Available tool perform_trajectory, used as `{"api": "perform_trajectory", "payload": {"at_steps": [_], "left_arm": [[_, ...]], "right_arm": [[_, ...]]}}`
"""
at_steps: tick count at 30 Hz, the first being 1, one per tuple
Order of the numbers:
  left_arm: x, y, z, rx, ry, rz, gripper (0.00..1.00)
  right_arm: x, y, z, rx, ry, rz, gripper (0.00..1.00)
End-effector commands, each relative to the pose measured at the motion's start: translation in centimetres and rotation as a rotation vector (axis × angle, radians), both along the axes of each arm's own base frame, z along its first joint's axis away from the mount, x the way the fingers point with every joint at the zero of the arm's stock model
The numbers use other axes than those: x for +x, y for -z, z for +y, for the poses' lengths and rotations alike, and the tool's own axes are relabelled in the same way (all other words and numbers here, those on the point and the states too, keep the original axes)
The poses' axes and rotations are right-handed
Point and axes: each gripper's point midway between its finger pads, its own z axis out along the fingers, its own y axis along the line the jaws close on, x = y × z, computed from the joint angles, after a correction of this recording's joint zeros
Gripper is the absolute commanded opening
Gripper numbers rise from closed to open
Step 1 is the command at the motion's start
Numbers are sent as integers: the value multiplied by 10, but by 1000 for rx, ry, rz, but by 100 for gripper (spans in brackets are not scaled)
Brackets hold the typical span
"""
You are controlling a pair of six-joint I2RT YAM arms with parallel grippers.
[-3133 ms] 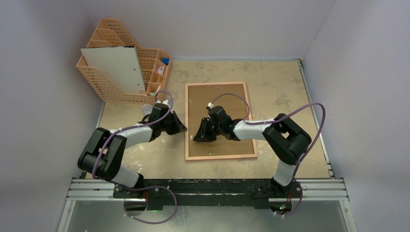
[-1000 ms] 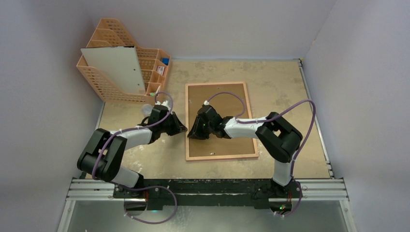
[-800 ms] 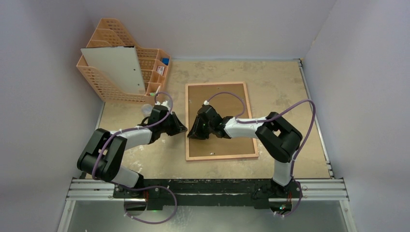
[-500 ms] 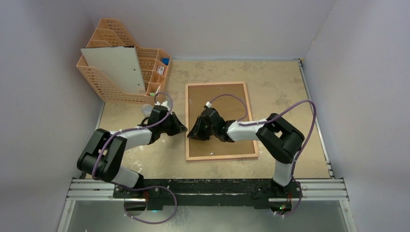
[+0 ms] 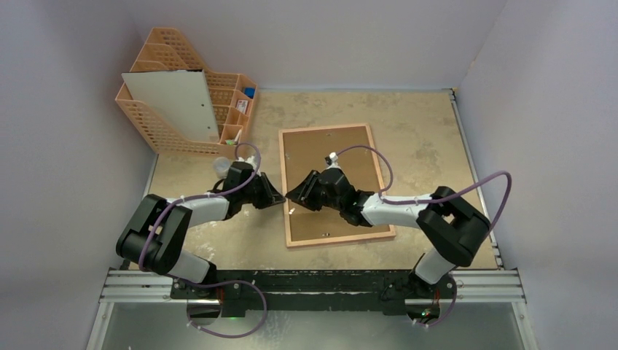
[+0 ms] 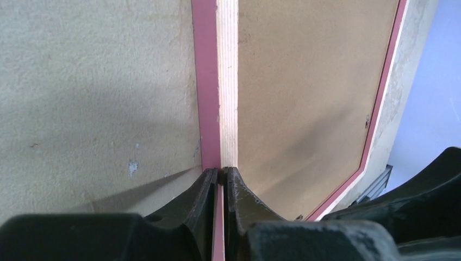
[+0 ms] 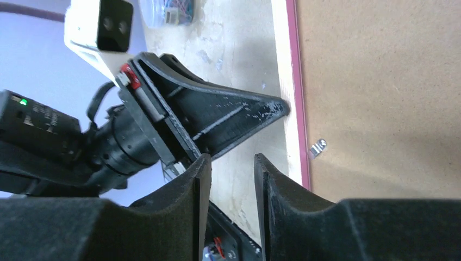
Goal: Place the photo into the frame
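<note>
The frame (image 5: 328,129) lies back up on the table, slightly askew, with the brown backing board (image 5: 310,157) set in it. My left gripper (image 5: 280,198) is shut on the frame's left edge; the left wrist view shows its jaws pinching the pink and pale wood rim (image 6: 206,81) beside the board (image 6: 304,81). My right gripper (image 5: 293,195) hovers open and empty over that same edge, its tips (image 7: 228,157) facing the left gripper's finger (image 7: 239,117). The photo's printed side shows nowhere.
An orange mesh file rack (image 5: 218,120) stands at the back left with a large white sheet (image 5: 175,102) leaning in it; I cannot tell whether that is the photo. A small clear tub (image 5: 221,166) sits by the left wrist. A metal clip (image 7: 318,148) sits on the board.
The frame has turned a little, its near end shifting right. My right arm's elbow has swung right and down, with its gripper staying over the left edge. The left gripper keeps its grip.
</note>
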Motion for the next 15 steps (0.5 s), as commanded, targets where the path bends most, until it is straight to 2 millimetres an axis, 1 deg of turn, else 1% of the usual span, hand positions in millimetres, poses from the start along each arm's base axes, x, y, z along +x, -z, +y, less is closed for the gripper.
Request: {"api": "perform_trajectory", "payload": {"at_steps": [1, 4, 7, 10, 12, 15], "left_arm": [[-37, 14, -4, -9, 82, 109, 14], [-41, 17, -4, -1, 100, 120, 19], [-42, 19, -4, 9, 118, 130, 22], [-44, 21, -3, 18, 126, 140, 22], [-44, 21, -3, 21, 128, 138, 20], [-44, 24, -1, 35, 130, 137, 11]], "right_arm": [[8, -2, -14, -23, 138, 65, 40], [-1, 11, -16, -66, 134, 145, 42], [-11, 23, -18, -75, 124, 207, 45], [-16, 29, -18, -62, 112, 228, 46], [-18, 31, -16, -42, 100, 229, 45], [-18, 36, -16, -37, 87, 207, 34]]}}
